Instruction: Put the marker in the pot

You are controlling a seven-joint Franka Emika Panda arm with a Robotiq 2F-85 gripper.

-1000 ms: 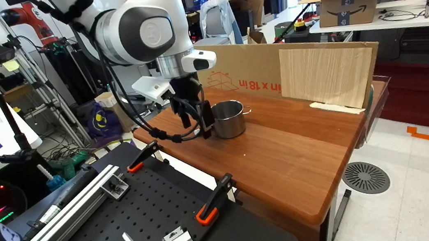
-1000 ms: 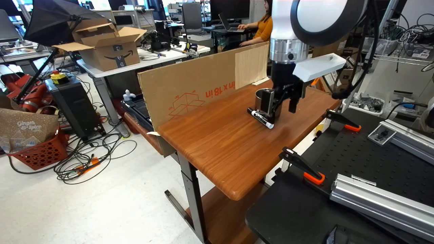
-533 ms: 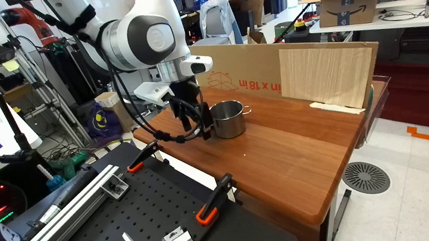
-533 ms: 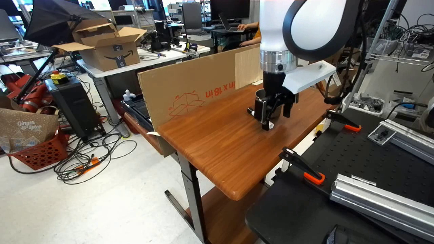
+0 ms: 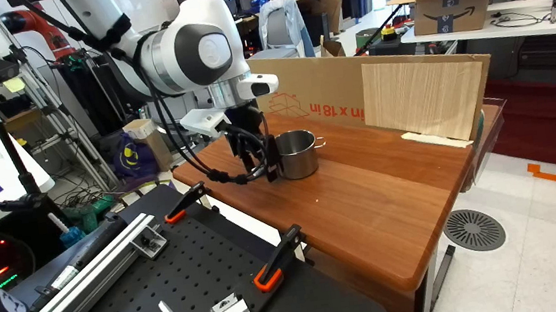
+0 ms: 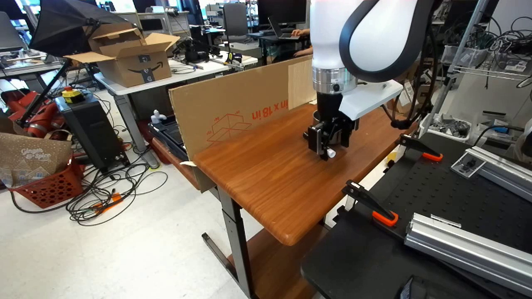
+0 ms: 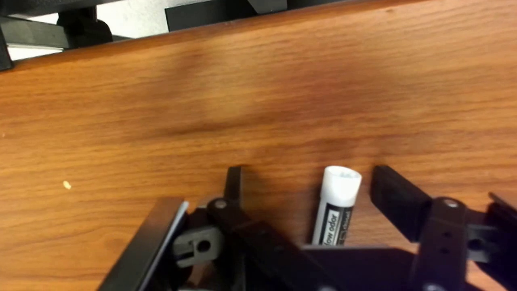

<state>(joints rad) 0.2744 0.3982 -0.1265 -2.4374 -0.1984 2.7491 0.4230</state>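
The marker lies on the wooden table (image 5: pixel 370 203). In the wrist view its white end and dark label (image 7: pixel 337 206) show between my fingers, nearer the right-hand one; the rest is hidden under the gripper. Its white end (image 6: pixel 331 153) also shows in an exterior view. My gripper (image 7: pixel 308 178) is open, with a finger on each side of the marker and gaps to both. It points down low over the table (image 6: pixel 334 149), right beside the pot. The silver pot (image 5: pixel 298 157) stands upright against or very near my gripper in an exterior view; its inside is barely seen.
A cardboard screen (image 5: pixel 326 93) with a wood-grain panel (image 5: pixel 423 99) stands along the table's far edge. Black clamps with orange pads (image 5: pixel 280 257) sit at the edge of the black perforated board (image 5: pixel 191 275). Cables hang from the arm beside the gripper.
My gripper has shifted left and down in an exterior view and come over the marker, now mostly covering it. The arm has lowered slightly. The pot has not moved.
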